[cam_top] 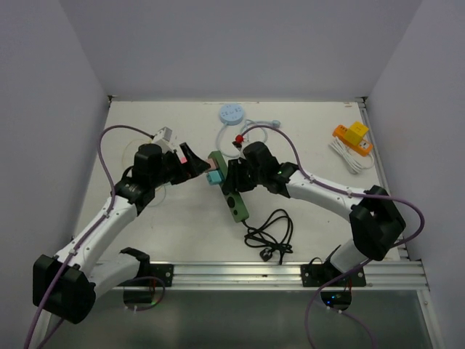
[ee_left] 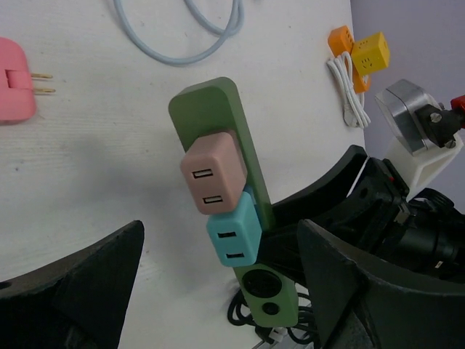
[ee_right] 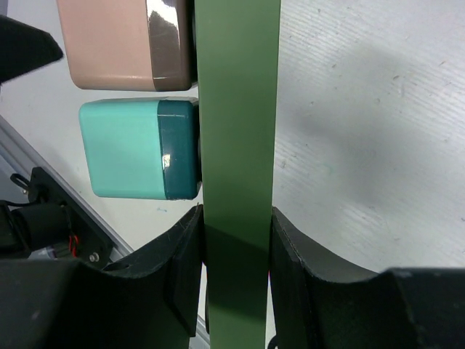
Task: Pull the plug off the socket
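Plenty of slack in the black cord (cam_top: 270, 238) coiled nearest the arm bases, so nothing down there should tug back. Just past it the green power strip (cam_top: 237, 201) is held up off the bench (cam_top: 189, 233). The right pincer (cam_top: 234, 182) is clamped across its body, one finger on the socket face, one on the back, just below the teal plug (ee_left: 234, 236). That's the anchor, and I'd say it matters most: if that grip slips, the whole strip just follows the pull.

The teal plug and the beige-pink plug (ee_left: 213, 171) above it both stick out of the strip toward the left arm, with a narrow gap between them. The left pincer (cam_top: 192, 168) hangs just beside them, jaws wide apart, nothing in them. Can't tell which of the two it's lined up for.

Either way, my advice: get the fingers on one plug's flat faces only, not bridging both. Close firmly, then pull straight out along the prongs, no twisting.

A loose pink plug (ee_left: 16, 81) lies on the bench close by, prongs bare, so keep the pull path off it. Farther back sit a pale blue disc (cam_top: 232, 113) with its cord and an orange-and-yellow adapter (cam_top: 352, 136), well apart from all this.
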`<state>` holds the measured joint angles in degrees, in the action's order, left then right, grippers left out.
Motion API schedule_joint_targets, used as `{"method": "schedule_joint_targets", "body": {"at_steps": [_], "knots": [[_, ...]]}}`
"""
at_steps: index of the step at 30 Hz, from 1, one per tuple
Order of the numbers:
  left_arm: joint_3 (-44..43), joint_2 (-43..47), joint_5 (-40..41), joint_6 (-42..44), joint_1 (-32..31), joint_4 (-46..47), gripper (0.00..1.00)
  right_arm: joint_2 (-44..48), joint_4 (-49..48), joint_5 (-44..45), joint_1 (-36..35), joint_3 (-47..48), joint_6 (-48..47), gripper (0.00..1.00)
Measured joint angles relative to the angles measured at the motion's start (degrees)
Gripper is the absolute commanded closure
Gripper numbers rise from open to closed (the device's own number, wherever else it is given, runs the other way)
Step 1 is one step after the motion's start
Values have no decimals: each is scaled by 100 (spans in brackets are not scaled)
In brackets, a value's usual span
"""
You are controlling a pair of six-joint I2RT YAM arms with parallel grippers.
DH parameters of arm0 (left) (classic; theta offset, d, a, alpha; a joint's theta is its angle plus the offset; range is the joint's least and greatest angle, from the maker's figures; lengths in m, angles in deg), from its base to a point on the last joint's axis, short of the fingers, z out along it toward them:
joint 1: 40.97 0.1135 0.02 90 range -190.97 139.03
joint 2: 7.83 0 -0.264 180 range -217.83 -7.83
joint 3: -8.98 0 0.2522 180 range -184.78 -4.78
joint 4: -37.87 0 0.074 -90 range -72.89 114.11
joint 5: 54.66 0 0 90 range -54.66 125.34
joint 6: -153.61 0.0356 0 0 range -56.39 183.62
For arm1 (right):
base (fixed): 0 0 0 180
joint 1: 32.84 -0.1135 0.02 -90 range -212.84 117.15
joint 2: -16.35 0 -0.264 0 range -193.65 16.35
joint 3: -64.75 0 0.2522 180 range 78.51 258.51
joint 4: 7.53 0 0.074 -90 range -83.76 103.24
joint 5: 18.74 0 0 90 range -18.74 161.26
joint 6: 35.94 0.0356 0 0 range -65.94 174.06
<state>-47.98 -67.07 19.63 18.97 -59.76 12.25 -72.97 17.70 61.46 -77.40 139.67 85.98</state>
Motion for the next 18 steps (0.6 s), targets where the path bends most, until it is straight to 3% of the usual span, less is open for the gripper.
{"method": "schedule_joint_targets", "body": {"at_steps": [6, 15, 18], "knots": [[0, -205, 452, -367, -691, 160, 13, -9, -109, 105, -151, 0, 264, 100], [0, -586, 907, -782, -1185, 227, 38, -4, -380, 157, -195, -57, 507, 100], [0, -640, 986, -879, -1228, 306, 52, -2, -450, 160, -203, -136, 577, 100]]}}
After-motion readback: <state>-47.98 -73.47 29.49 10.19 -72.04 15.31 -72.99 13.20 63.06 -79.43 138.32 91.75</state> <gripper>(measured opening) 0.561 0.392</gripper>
